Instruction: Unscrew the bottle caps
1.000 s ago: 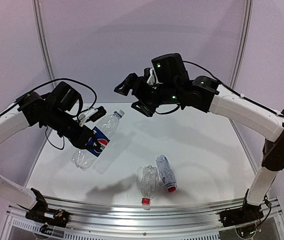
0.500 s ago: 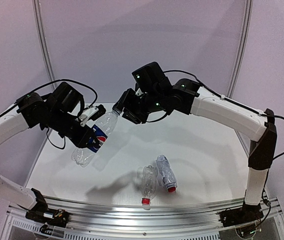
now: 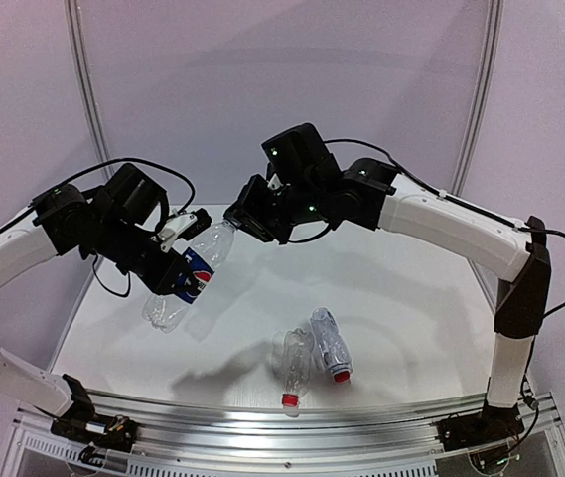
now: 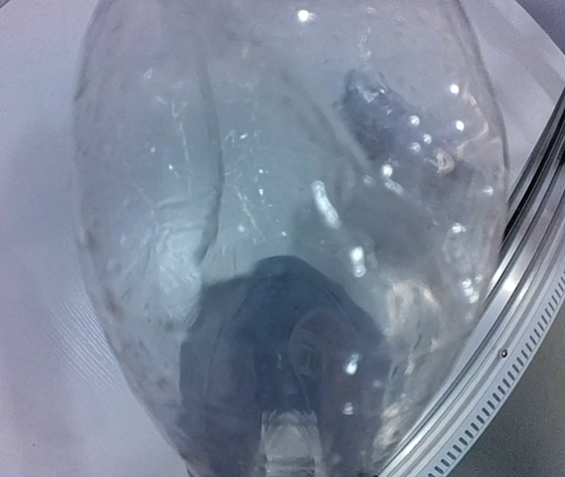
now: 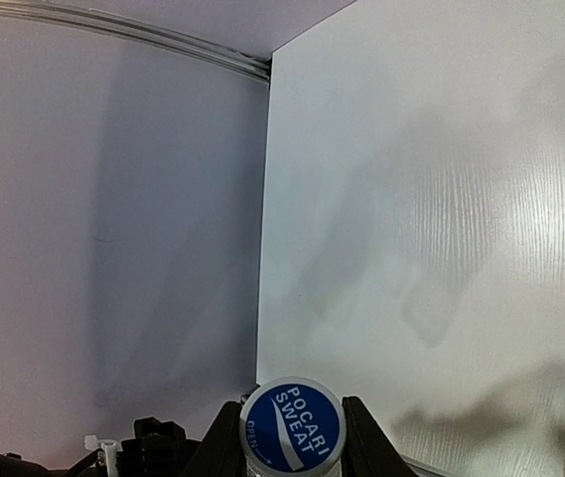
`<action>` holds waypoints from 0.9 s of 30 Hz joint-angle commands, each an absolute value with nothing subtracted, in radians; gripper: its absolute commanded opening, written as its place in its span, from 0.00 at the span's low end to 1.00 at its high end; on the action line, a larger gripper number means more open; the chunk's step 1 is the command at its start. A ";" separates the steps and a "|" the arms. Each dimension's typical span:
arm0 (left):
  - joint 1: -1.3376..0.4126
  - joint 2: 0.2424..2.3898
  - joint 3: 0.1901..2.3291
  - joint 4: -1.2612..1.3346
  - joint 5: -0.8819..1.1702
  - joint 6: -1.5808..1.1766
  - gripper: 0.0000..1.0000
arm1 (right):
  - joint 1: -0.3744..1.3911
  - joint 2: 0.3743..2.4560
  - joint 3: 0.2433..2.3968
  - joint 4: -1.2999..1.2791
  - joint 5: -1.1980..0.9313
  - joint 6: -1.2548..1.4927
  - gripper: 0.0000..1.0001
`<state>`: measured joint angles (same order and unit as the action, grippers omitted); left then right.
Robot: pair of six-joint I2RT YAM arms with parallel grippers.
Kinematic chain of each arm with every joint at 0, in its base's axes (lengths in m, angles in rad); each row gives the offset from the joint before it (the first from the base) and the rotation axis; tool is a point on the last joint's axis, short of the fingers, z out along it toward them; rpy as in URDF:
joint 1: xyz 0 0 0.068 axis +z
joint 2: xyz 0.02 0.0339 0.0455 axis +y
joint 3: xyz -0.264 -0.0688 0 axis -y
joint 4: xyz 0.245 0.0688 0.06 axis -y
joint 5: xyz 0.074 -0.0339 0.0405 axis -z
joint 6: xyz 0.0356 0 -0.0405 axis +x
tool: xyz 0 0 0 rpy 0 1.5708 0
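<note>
My left gripper [image 3: 170, 272] is shut on the Pepsi-labelled bottle [image 3: 191, 278] and holds it tilted above the table, neck pointing up and to the right. In the left wrist view the clear bottle [image 4: 292, 199] fills the frame and hides my fingers. My right gripper [image 3: 246, 221] is shut on this bottle's cap [image 5: 292, 425], a whitish cap with a blue top. A black finger [image 5: 224, 442] presses on each side of it. Two bottles [image 3: 295, 360] [image 3: 330, 341] lie on the table, each with a red cap [image 3: 289, 400] [image 3: 341, 377].
The white table [image 3: 411, 288] has a metal rail [image 3: 312, 417] along its near edge, also in the left wrist view as a rail [image 4: 550, 248]. Grey walls close in the back and sides. The two lying bottles sit side by side near the front middle.
My right gripper came down and left to the held bottle's neck and went from open to shut on the cap. The left arm barely moved.
</note>
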<state>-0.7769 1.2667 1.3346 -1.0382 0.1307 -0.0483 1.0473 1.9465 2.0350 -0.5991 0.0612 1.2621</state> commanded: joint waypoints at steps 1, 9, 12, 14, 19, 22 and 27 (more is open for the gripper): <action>-0.779 1.234 1.377 -1.050 0.247 -0.028 0.00 | 1.052 1.901 1.955 -0.516 0.073 1.178 0.00; -0.677 1.118 1.304 -0.933 0.956 -0.044 0.00 | 1.024 1.616 1.401 0.138 -0.125 0.849 0.00; -0.673 1.090 1.302 -0.919 1.014 -0.059 0.00 | 0.995 1.566 1.298 0.224 -0.169 0.864 0.00; -0.673 1.097 1.308 -0.941 0.999 -0.046 0.00 | 0.995 1.566 1.328 0.181 -0.191 0.844 0.00; -0.670 1.115 1.309 -0.976 0.937 -0.017 0.00 | 0.994 1.581 1.398 0.091 -0.242 0.827 0.51; -0.669 1.122 1.322 -1.015 0.832 -0.003 0.00 | 0.994 1.562 1.404 0.061 -0.225 0.837 0.77; -0.656 1.144 1.324 -1.050 0.634 0.034 0.00 | 0.995 1.528 1.425 -0.030 -0.141 0.878 0.96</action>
<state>-0.6701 1.1381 1.3064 -1.0153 0.7849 -0.0200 0.9974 1.5597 1.3922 0.0868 -0.2131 0.8555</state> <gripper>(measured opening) 0.161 0.931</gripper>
